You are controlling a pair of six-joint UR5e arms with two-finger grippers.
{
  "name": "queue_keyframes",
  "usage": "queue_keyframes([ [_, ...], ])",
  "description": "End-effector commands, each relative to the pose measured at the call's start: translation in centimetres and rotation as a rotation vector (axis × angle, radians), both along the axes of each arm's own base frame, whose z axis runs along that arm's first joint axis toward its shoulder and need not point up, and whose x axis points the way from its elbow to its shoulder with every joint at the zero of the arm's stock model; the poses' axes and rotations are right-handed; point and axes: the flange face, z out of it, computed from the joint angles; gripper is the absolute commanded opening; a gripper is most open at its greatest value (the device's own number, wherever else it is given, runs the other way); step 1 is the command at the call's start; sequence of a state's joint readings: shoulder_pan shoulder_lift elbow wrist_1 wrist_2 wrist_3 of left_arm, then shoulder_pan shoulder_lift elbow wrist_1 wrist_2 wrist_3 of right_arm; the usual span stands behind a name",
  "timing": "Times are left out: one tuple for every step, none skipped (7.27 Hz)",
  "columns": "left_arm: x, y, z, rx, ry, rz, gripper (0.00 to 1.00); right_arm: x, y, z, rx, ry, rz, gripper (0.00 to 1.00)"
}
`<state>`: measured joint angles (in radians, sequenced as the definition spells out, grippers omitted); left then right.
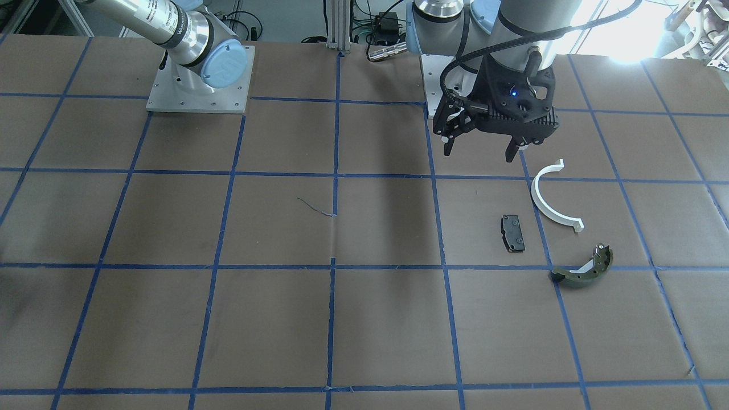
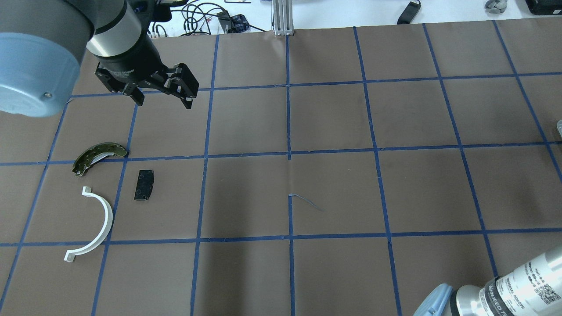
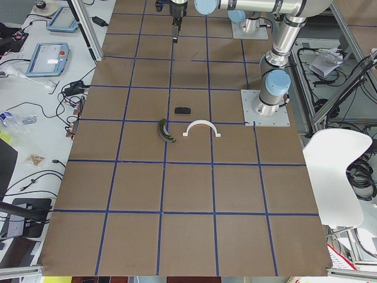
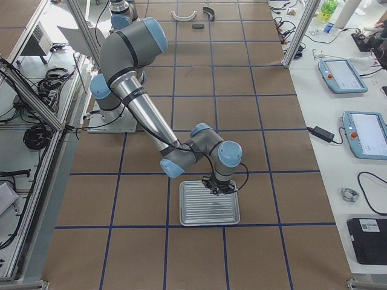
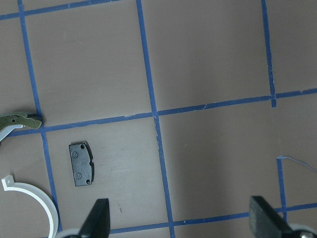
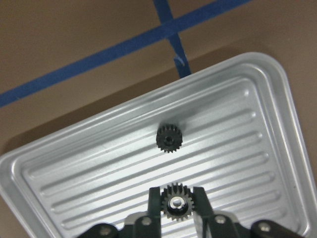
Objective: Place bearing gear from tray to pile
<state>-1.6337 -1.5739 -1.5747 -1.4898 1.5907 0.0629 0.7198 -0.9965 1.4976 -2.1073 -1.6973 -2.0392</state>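
Note:
In the right wrist view my right gripper [image 6: 175, 202] is shut on the bearing gear [image 6: 174, 204], a black toothed wheel with a silver centre, low over the ribbed metal tray [image 6: 257, 74]. A second black gear [image 6: 168, 138] lies on the tray just beyond. The tray [image 4: 193, 211] also shows in the exterior right view. The pile lies near my left arm: a white half-ring [image 2: 99, 221], a black pad [image 2: 144, 184] and an olive brake shoe [image 2: 99, 155]. My left gripper [image 2: 163, 97] hangs open and empty above the table beyond the pile.
The table is brown paper with a grid of blue tape [image 2: 288, 153]. The arm bases stand on metal plates [image 1: 199, 85]. Cables and an aluminium post [image 2: 283, 17] sit along the table's far edge.

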Motion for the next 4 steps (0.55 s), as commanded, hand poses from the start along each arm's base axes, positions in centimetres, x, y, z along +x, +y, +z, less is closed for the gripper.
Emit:
queue_keyframes([
  [0.0, 0.0, 0.0, 0.002, 0.0, 0.0, 1.0, 7.0, -3.3, 3.1, 0.003, -0.005, -0.064, 0.0],
  [0.0, 0.0, 0.0, 0.0, 0.0, 0.0, 1.0, 10.8, -4.9, 3.8, 0.0, -0.004, -0.176, 0.0],
  [0.1, -0.1, 0.1, -0.003, 0.0, 0.005, 1.0, 15.4, -6.8, 4.4, -0.013, -0.001, -0.24, 0.0],
  [0.2, 0.1, 0.4, -0.012, 0.001, 0.003, 1.0, 21.0, -9.1, 4.4, -0.027, 0.007, -0.269, 0.0],
])
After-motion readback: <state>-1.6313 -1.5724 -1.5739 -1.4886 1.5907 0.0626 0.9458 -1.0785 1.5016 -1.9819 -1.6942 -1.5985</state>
